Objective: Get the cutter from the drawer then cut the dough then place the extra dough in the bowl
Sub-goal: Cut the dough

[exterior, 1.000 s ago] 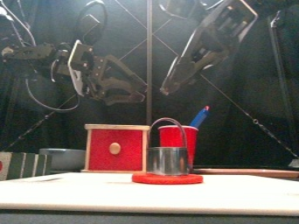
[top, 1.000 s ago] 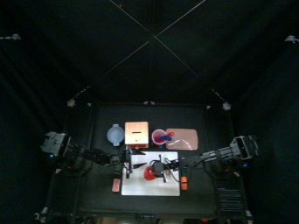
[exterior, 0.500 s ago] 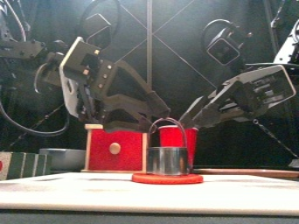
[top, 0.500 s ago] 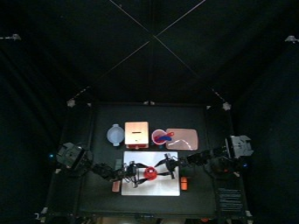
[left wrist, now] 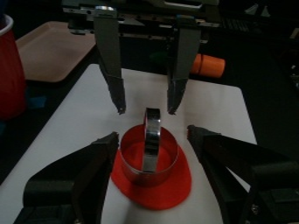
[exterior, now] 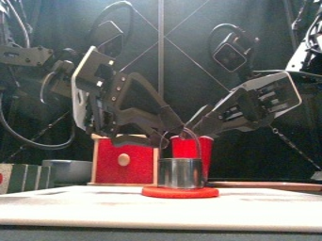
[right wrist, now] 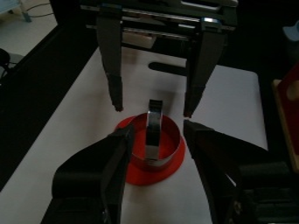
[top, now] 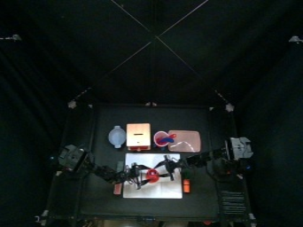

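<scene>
- Black curtains (top: 151, 44) enclose the table (top: 95, 120); a white cutting board (top: 154, 190) lies toward its front edge.
- Red dough disc (exterior: 179, 192) lies on the board; metal cutter (exterior: 182, 171) stands upright on it.
- Flanking the cutter: left gripper (left wrist: 153, 133) and right gripper (right wrist: 155, 128), jaws spread, grasping nothing.

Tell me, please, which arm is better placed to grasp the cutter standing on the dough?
Right, narrowly. Both the left gripper and right gripper hang open either side of the cutter, but the right's tips look nearer its flat metal handle.
</scene>
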